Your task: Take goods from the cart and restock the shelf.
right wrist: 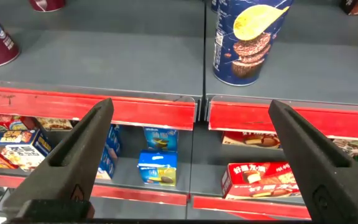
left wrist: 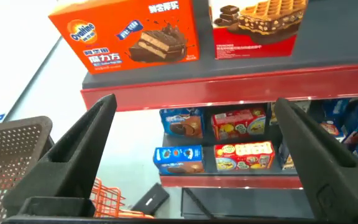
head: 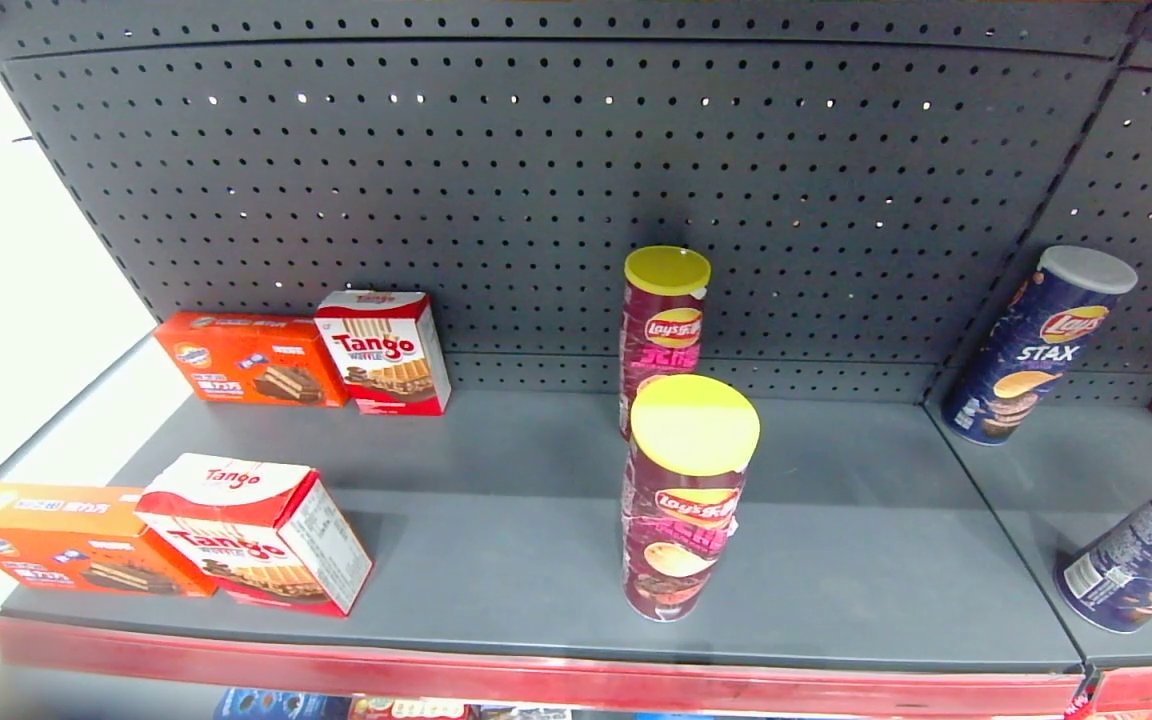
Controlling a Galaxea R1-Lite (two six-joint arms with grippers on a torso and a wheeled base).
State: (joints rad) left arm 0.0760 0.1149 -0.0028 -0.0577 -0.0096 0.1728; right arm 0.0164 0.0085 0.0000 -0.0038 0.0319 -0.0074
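Left wrist view: my left gripper (left wrist: 194, 168) hangs low with its fingers wide apart and empty. It sits near the cart basket (left wrist: 11, 155), well placed, I judge, to fetch goods. My right gripper (right wrist: 188, 168) is likewise spread and empty before the shelf (head: 496, 540). Farther in, a red can (head: 686, 500) stands fronted for shoppers, with a second can (head: 664, 320) filed behind.

Shelf (head: 836, 560): I see a dark grey deck, red front strip.
Back panel (head: 536, 180): dark grey, even rows of small holes.
Front chip can (head: 681, 530): maroon body, yellow lid.
Rear chip can (head: 661, 320), behind Front chip can: same maroon, yellow lid.
Navy can (head: 1036, 350), right of Front chip can: deep blue, grey lid.
Wafer box (head: 266, 540), left of Front chip can: red and white.
Orange box (head: 66, 540), farther left: orange.
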